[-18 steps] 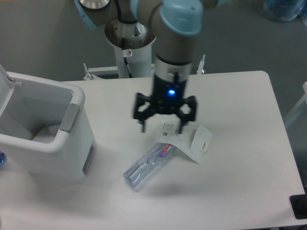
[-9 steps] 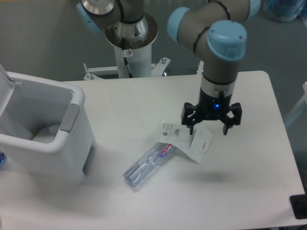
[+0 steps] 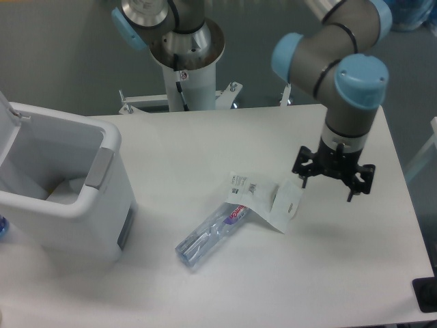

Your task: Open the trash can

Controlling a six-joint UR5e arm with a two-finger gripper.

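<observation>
- Standing at the counter's (image 3: pixel 205 137) left edge, the trash can (image 3: pixel 65 195) already shows its interior: rim exposed, something white lying at the bottom, grey push tab (image 3: pixel 100 167) facing right toward the middle of the counter.
- Lid (image 3: pixel 7 130) appears tipped up and back at the far left, only partly in view; judged that the opening step is done.
- Lying near centre, well apart from the can: a clear plastic package (image 3: pixel 208 236) with a white card backing (image 3: pixel 273 201), flat on the counter, untouched.
- Tool (image 3: pixel 334 179) hangs over the right side of the counter, just right of the card, fingers spread wide, holding nothing. Though far from the can, the arm is coming down toward the counter.
- Versus one second ago: tool was above the package at centre; half a second ago it was partway right; now further right still. Can and package unchanged in position throughout.
</observation>
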